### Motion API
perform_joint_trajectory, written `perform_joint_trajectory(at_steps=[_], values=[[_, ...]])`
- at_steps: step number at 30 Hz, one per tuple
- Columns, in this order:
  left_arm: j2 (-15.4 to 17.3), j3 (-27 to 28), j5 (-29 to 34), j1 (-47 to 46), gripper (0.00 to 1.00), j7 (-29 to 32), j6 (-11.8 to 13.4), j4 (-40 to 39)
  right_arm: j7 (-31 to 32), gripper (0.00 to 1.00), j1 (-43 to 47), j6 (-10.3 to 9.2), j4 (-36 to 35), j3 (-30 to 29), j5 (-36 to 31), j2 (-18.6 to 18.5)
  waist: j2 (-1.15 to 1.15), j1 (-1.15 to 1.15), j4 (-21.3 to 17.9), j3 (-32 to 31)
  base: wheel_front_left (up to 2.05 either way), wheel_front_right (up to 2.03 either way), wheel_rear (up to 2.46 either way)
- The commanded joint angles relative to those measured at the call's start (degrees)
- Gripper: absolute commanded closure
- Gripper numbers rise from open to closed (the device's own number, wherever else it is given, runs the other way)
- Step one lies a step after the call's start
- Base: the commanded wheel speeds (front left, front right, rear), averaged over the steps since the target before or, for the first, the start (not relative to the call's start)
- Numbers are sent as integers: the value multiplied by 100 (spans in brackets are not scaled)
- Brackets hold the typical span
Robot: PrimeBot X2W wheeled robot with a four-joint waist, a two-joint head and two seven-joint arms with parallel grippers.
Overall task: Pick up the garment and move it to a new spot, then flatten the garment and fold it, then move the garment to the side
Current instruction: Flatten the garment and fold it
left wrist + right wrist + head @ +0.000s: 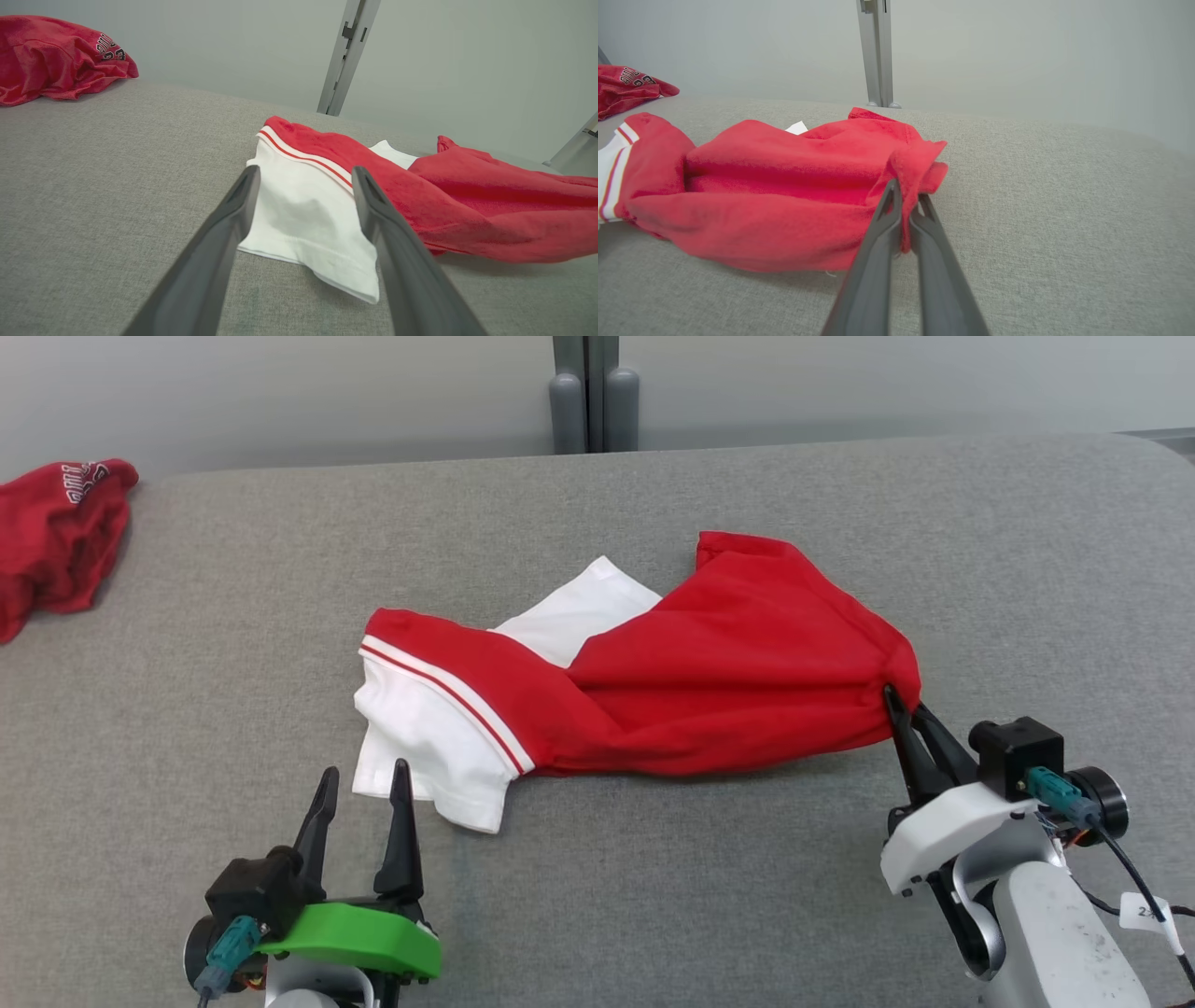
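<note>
The left gripper (365, 767), fingers apart, stands just beside the white sleeve at the left end of the red-and-white shirt (728, 681). The shirt lies rumpled, long axis left to right, on the grey tabletop (653, 915). At its right end the right gripper (894, 695) pinches red cloth

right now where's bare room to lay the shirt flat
Bare grey surface right of the red and white garment, past the right gripper pinching it, and between the garment and the red heap far left. Crowded near the open left gripper by the white sleeve.
</note>
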Motion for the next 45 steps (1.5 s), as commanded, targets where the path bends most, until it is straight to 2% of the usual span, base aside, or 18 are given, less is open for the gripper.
perform_joint_trajectory(at_steps=[1,6,10,14,19,24,25,26,27,28,35,40,45], values=[[15,15,36,81,0,1,0,-17,141,100,157,-8,-274,-54,-40,-21,0,0,-118,-117,0,0,0],[15,-69,14,37,0,1,-35,-25,614,100,268,-7,-935,-91,-47,-17,0,0,-21,-69,0,0,0],[14,-130,-1,-76,0,2,-55,-33,910,100,-136,-7,-878,21,-123,-18,0,0,178,50,0,0,0],[14,-243,-30,-195,0,2,-78,-8,1047,100,-715,-7,-199,124,-173,-23,0,0,484,213,0,0,0],[14,-369,-96,-360,0,2,-67,-6,1032,100,-1628,-7,1056,178,-185,-23,0,0,878,489,0,0,0],[14,-464,-150,-458,0,2,-61,-15,821,100,-2444,-7,2085,64,-544,-22,0,0,1131,698,0,0,0],[13,-477,-172,-478,0,2,-47,-16,760,85,-2574,-7,2288,64,-580,-24,0,0,1170,722,0,0,0],[13,-483,-185,-494,0,2,-40,-19,697,44,-2657,-7,2445,116,-599,-21,0,0,1188,729,0,0,0],[13,-488,-185,-504,0,2,-26,-23,599,12,-2757,-7,2599,164,-608,-20,0,0,1201,735,0,0,0],[13,-490,-184,-509,0,2,-24,-26,508,0,-2829,-8,2698,188,-601,-24,0,0,1206,737,0,0,0],[13,-459,-215,-439,0,2,38,-118,-214,0,-2896,-7,3121,422,-388,-27,0,0,962,653,0,0,0],[14,-415,-171,-354,0,2,61,-166,-465,0,-2661,-8,2891,512,-229,-25,0,0,644,576,0,0,0],[14,-390,-120,-299,0,2,73,-182,-549,0,-2345,-7,2429,260,-272,-21,0,0,430,525,0,0,0]])
